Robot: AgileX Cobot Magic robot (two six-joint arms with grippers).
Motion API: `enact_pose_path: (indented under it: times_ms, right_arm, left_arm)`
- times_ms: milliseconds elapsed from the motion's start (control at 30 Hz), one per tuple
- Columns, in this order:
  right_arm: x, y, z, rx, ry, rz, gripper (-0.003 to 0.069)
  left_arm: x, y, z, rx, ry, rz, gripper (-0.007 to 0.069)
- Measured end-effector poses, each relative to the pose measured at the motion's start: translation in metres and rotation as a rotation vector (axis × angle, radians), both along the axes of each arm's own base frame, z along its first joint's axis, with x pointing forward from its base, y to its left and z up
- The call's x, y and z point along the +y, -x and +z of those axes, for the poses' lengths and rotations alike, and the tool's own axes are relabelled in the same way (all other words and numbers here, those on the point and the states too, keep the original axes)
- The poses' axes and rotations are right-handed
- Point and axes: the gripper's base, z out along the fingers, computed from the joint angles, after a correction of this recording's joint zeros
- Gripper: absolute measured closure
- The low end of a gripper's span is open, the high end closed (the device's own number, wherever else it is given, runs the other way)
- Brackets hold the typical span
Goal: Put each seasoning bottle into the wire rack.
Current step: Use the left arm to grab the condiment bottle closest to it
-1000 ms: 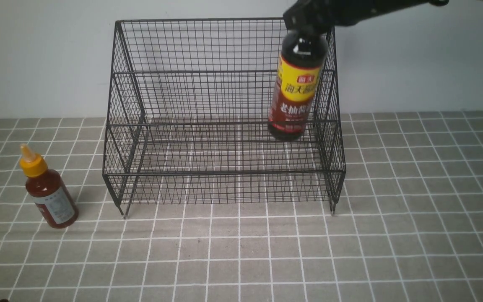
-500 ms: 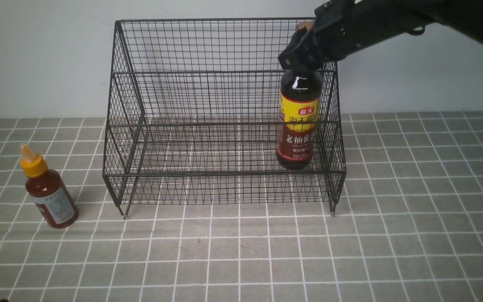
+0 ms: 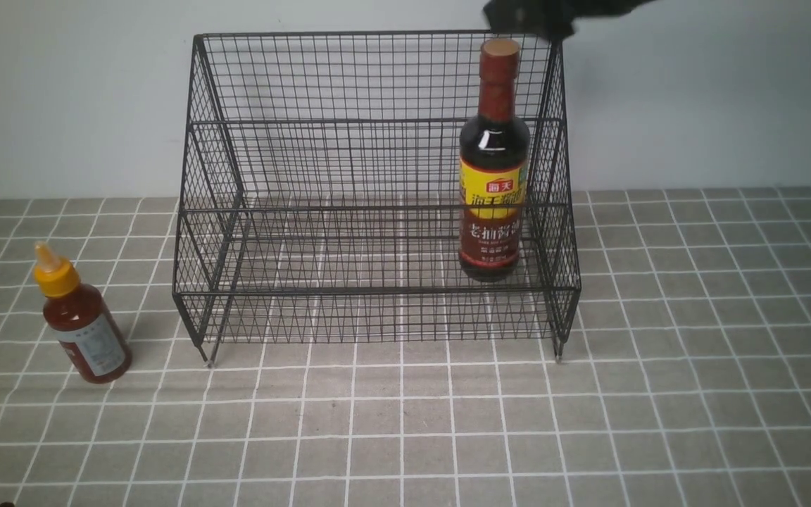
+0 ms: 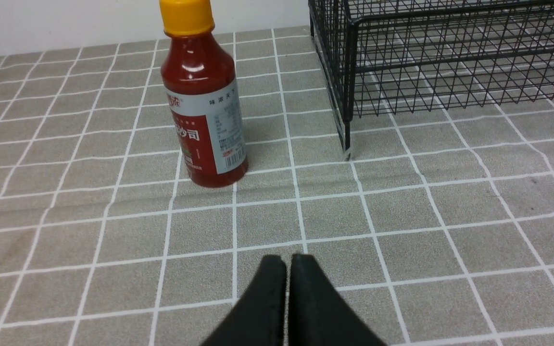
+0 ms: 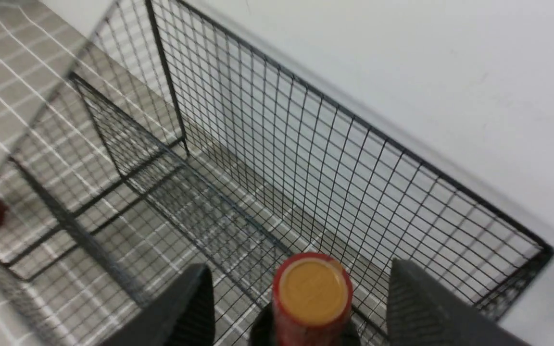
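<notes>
Right tool [image 5: 301, 269], cut off in front view, hangs released over the soy-sauce bottle [image 3: 492, 176]; left tool [image 4: 286, 263] clenched, seen by wrist view only.

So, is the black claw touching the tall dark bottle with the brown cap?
Apart. The right wrist view shows the right gripper open, with clear gaps between each finger and the tall dark bottle at its brown cap.

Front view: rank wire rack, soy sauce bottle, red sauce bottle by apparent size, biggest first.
1. wire rack: by far the largest.
2. soy sauce bottle: tall, its cap nearly level with the rack's top edge.
3. red sauce bottle: smallest, even though it stands nearer the camera.
</notes>
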Motion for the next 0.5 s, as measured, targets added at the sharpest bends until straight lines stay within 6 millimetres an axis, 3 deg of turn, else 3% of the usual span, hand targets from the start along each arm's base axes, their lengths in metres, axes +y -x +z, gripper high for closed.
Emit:
enact_pose_path:
  times_ms: [133, 167, 233, 300, 400, 433, 500]
  right_arm:
    - [-0.021, 0.055, 0.050, -0.021, -0.041, -0.032, 0.0326]
    - [-0.033, 0.084, 0.071, -0.036, -0.047, -0.055, 0.0385]
    - [-0.047, 0.114, 0.088, -0.047, -0.047, -0.096, 0.0463]
    - [-0.055, 0.131, 0.097, -0.050, -0.058, -0.129, 0.0508]
    - [-0.081, 0.181, 0.119, -0.071, -0.144, -0.251, 0.0624]
    - [-0.096, 0.212, 0.124, -0.094, -0.207, -0.316, 0.0657]
    - [-0.108, 0.241, 0.121, -0.129, -0.256, -0.351, 0.0666]
  left_arm:
    - [0.000, 0.000, 0.000, 0.000, 0.000, 0.000, 0.0631]
    - [0.000, 0.000, 0.000, 0.000, 0.000, 0.000, 0.0631]
    - [0.000, 0.000, 0.000, 0.000, 0.000, 0.000, 0.0631]
    - [0.000, 0.000, 0.000, 0.000, 0.000, 0.000, 0.0631]
    - [0.000, 0.000, 0.000, 0.000, 0.000, 0.000, 0.0631]
    - [0.000, 0.000, 0.000, 0.000, 0.000, 0.000, 0.0631]
    - [0.000, 0.000, 0.000, 0.000, 0.000, 0.000, 0.0631]
